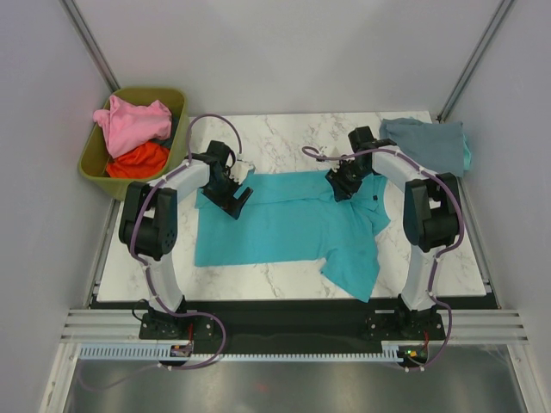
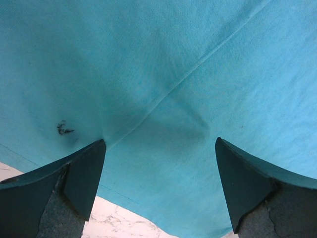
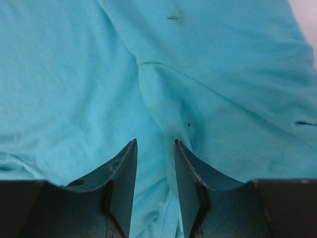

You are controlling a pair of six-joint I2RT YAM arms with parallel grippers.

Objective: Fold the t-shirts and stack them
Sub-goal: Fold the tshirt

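Note:
The bright teal t-shirt (image 1: 275, 225) lies spread on the marble table, its near sleeve stretched out to the near edge. My left gripper (image 1: 237, 196) is open just above the shirt's far-left part, near its hem (image 2: 160, 140). My right gripper (image 1: 343, 185) is at the shirt's far edge. Its jaws stand narrowly apart with a raised ridge of teal cloth between them (image 3: 155, 141). The pink shirt (image 1: 133, 120) and orange-red shirt (image 1: 138, 159) lie crumpled in the bin. The grey-blue shirt (image 1: 426, 142) lies at the far right corner.
The olive-green bin (image 1: 90, 165) stands off the table's far-left corner. The marble table (image 1: 284, 129) shows bare behind the shirt and along its near edge. Grey walls close in the back and sides.

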